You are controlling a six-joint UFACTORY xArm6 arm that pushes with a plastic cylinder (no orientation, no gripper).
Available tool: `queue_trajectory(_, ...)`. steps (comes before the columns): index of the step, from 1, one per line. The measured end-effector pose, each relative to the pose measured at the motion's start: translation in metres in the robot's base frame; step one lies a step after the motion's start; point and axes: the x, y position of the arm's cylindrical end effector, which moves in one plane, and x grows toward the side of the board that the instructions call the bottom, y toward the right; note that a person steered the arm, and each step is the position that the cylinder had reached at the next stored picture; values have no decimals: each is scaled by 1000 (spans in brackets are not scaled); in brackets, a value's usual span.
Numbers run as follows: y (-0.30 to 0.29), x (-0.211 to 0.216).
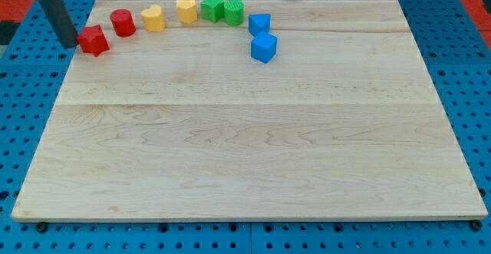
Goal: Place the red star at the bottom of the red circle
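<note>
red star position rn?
The red star sits near the wooden board's top-left edge in the camera view, just below and left of the red circle. My tip is right against the star's left side.

The rod [55,10] was cut off by the view's top edge. The tip [71,45] stood just beside the red star [93,40]; contact could not be confirmed. The green star [212,7] partly hid the second green block [235,11], whose shape could not be determined.
</note>
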Motion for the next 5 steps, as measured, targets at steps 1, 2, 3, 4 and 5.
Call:
queue_trajectory(1, 29, 2)
queue_trajectory(2, 49, 6)
queue_trajectory(3, 4, 8)
queue_trajectory(4, -15, -32)
queue_trajectory(5, 3, -67)
